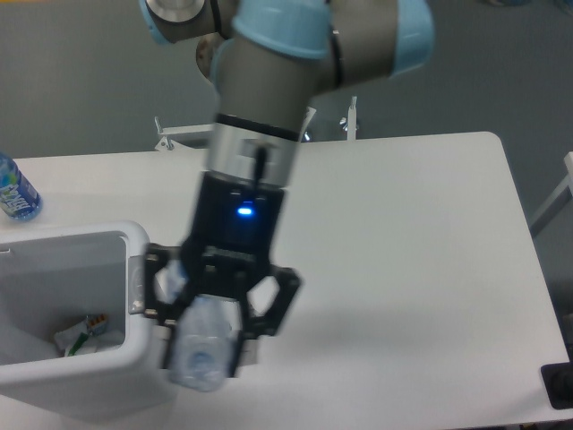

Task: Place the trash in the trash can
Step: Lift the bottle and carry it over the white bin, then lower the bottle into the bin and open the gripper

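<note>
My gripper (208,354) is shut on a clear plastic bottle (199,351) and holds it in the air, close to the camera, just right of the trash can (134,385). The bottle lies roughly level between the fingers, one end toward the bottom of the picture. The trash can is a white bin at the lower left with a grey latch (136,282) on its right side. Some litter (87,333) lies inside it. The paper packet is hidden behind my gripper and the bottle.
A blue-labelled water bottle (15,193) stands at the table's far left edge. The arm's base column rises behind the table at the top centre. A dark object (557,387) sits at the lower right corner.
</note>
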You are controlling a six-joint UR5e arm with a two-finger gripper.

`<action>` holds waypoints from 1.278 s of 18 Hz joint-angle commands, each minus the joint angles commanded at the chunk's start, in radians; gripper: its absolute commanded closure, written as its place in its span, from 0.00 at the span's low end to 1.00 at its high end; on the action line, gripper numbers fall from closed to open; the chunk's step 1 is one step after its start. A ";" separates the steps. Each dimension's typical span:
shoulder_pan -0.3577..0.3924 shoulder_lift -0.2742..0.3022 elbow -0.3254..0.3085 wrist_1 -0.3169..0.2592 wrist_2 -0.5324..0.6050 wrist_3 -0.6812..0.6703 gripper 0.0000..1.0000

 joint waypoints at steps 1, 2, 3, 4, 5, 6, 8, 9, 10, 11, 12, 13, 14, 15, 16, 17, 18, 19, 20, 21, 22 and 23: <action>-0.002 0.002 0.000 0.000 0.000 0.002 0.44; -0.002 0.008 0.006 0.002 0.000 0.002 0.44; -0.002 0.012 0.009 0.005 0.000 0.003 0.44; -0.002 0.015 0.011 0.005 -0.002 0.003 0.44; -0.002 0.015 0.020 0.006 -0.002 0.003 0.44; -0.002 0.018 0.028 0.006 -0.002 0.003 0.44; -0.008 0.020 0.032 0.006 -0.002 0.003 0.44; -0.011 0.015 0.029 0.006 -0.002 0.003 0.44; -0.011 0.012 0.029 0.006 -0.002 0.003 0.44; -0.015 0.006 0.028 0.006 -0.002 0.003 0.44; -0.031 -0.004 0.028 0.006 0.000 0.003 0.44; -0.041 -0.014 0.026 0.006 0.000 0.005 0.44; -0.043 -0.020 0.028 0.006 0.000 0.003 0.43; -0.046 -0.026 0.029 0.006 0.000 0.003 0.44; -0.057 -0.032 0.029 0.006 0.000 0.003 0.43; -0.060 -0.034 0.026 0.006 0.000 0.003 0.43; -0.061 -0.037 0.026 0.006 0.000 0.003 0.43; -0.063 -0.041 0.023 0.006 0.000 0.005 0.42; -0.066 -0.043 0.017 0.006 0.000 0.006 0.38; -0.072 -0.046 0.009 0.006 0.000 0.011 0.28; -0.075 -0.047 0.003 0.006 0.002 0.012 0.20; -0.077 -0.048 0.002 0.006 0.002 0.012 0.07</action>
